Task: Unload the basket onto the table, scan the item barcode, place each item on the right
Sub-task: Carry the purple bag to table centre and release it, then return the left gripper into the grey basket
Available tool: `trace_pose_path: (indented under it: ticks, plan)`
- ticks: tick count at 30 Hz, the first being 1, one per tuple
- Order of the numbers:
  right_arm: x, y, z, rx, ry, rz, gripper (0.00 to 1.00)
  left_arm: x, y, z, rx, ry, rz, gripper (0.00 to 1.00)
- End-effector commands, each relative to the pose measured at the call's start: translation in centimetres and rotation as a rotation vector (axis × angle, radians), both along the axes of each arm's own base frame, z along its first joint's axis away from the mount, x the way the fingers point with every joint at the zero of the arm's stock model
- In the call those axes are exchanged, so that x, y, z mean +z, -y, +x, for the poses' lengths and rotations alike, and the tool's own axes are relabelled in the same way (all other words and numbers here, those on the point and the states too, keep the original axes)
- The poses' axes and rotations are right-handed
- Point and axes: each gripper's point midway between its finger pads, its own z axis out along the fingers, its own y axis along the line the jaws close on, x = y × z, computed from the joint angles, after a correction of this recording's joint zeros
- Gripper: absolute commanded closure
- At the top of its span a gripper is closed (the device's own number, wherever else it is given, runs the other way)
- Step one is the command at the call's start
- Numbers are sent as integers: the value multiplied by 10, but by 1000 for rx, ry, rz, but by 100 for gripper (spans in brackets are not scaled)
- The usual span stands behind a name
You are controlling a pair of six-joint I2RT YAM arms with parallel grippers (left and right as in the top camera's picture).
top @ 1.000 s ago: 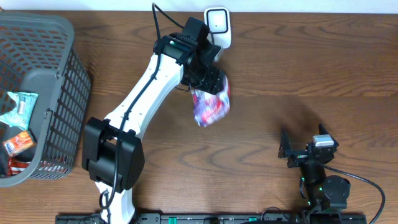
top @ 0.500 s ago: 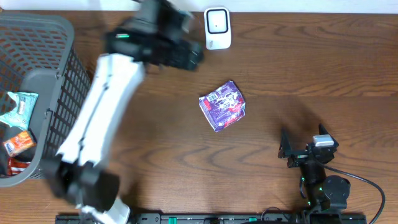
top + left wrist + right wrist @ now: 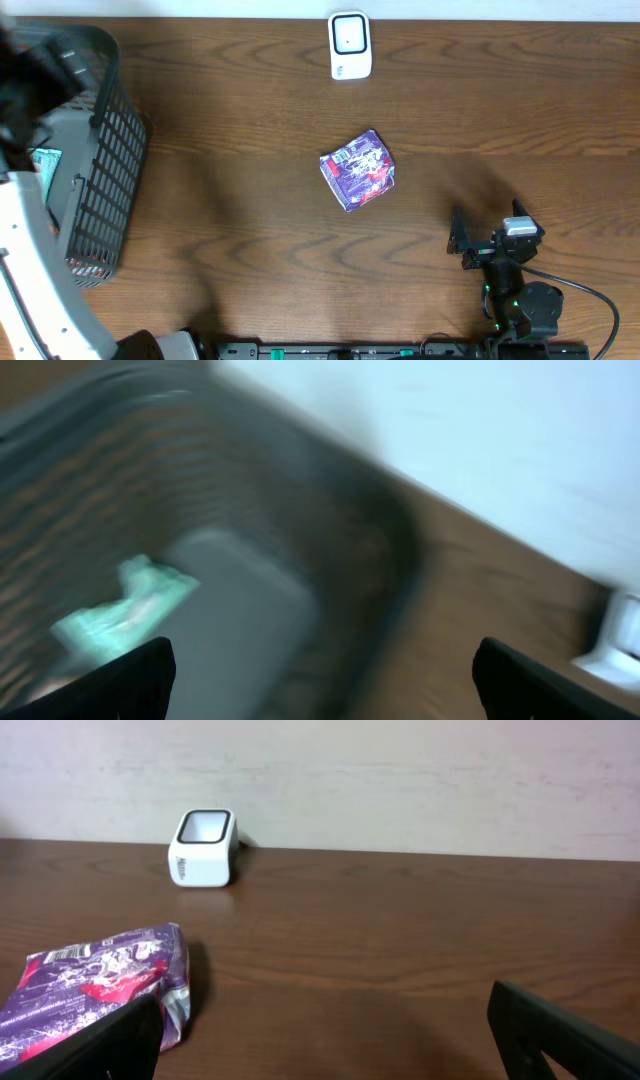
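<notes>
The item, a purple snack packet (image 3: pixel 358 182) with a white printed label on its top face, lies free in the middle of the table. The right wrist view shows the same packet (image 3: pixel 100 990) at lower left. The white barcode scanner (image 3: pixel 350 45) stands at the table's far edge, and it shows as the scanner (image 3: pixel 205 848) in the right wrist view. My left gripper (image 3: pixel 325 685) is open and empty, blurred, above the grey basket (image 3: pixel 330 540). My right gripper (image 3: pixel 330 1040) is open, low near the front edge, right of the packet.
The grey mesh basket (image 3: pixel 110 170) stands at the left edge. It holds a teal packet (image 3: pixel 125 605) and other wrapped goods. My left arm (image 3: pixel 30 270) reaches over it. A pale wall (image 3: pixel 400 780) rises behind the table.
The left gripper released the purple packet, which dropped flat onto the table. The left arm then swung fast to the left, over the basket. The right arm stayed put.
</notes>
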Motion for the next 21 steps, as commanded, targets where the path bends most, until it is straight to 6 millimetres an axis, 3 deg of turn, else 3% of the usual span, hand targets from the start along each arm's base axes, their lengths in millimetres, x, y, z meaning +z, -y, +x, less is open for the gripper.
trace_pose_path:
  ticks: [1,7,21]
  plan:
    - [-2,4,0,-16,-3,-12,1,-20,-52,-25,199,-67,-2,5]
    - [-2,4,0,-16,-3,-12,1,-58,-101,-65,460,-151,-68,5]
    - [-2,4,0,-16,-3,-12,1,-135,-121,-92,592,-401,-66,5]
